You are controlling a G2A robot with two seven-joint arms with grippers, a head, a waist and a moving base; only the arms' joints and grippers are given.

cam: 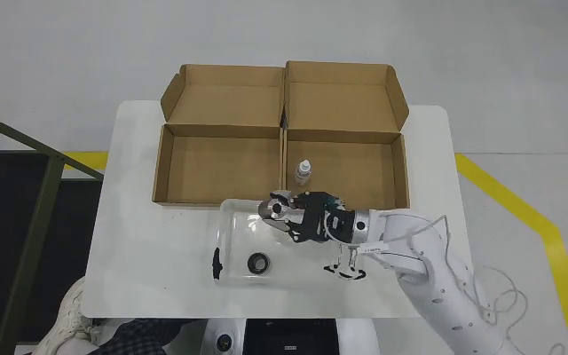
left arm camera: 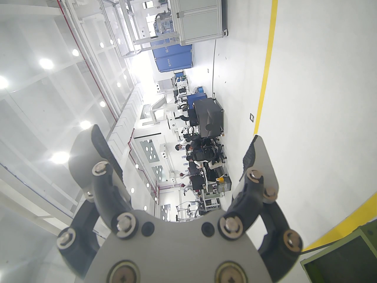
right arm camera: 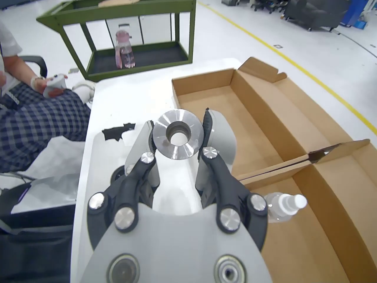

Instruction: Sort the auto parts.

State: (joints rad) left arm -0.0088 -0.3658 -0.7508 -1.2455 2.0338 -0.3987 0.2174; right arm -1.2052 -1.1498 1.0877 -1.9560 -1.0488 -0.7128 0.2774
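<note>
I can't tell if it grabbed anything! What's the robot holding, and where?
The right end effector pinches a metal ring by opposite sides of its rim. The left end effector is empty.

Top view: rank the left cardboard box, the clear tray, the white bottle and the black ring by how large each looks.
1. left cardboard box
2. clear tray
3. white bottle and black ring: too alike to rank. The bottle stands upright and is seen from above, so it looks shortened.
</note>
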